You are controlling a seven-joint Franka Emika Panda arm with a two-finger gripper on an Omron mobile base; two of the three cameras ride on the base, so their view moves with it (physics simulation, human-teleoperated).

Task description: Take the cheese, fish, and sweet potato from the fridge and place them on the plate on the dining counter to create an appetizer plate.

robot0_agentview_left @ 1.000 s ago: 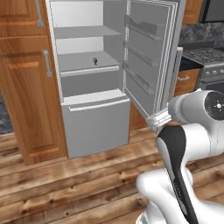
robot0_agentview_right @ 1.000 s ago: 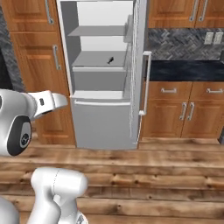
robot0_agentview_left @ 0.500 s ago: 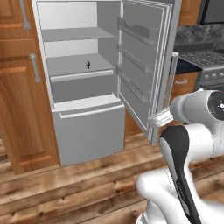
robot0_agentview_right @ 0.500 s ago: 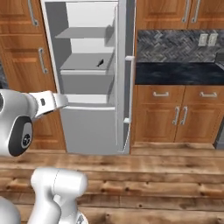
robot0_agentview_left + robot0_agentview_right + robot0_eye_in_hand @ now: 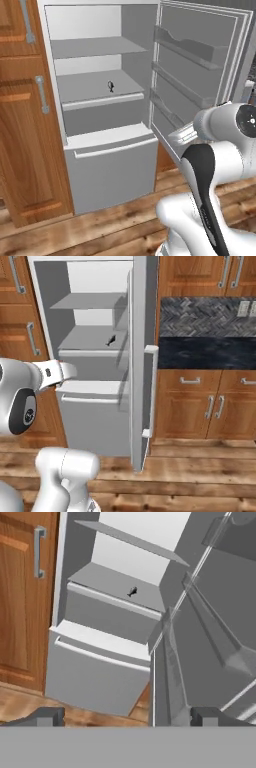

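While the fridge (image 5: 100, 100) stands open, nothing is being carried.
The fish (image 5: 111, 86) lies on the middle shelf, twelve o'clock of the wide, empty tool (image 5: 127, 717); fetching apparently remains.

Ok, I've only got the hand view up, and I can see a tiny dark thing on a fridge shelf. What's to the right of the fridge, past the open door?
Observer: In the right base view, a black wall counter over wooden cabinets stands right of the fridge.
Operator: Which shelf is that dark thing on?
Observer: The fish lies on the second shelf down, below one bare shelf.
Operator: And the door, how far open?
Observer: The fridge door is swung wide; the left base view looks onto its inner racks.
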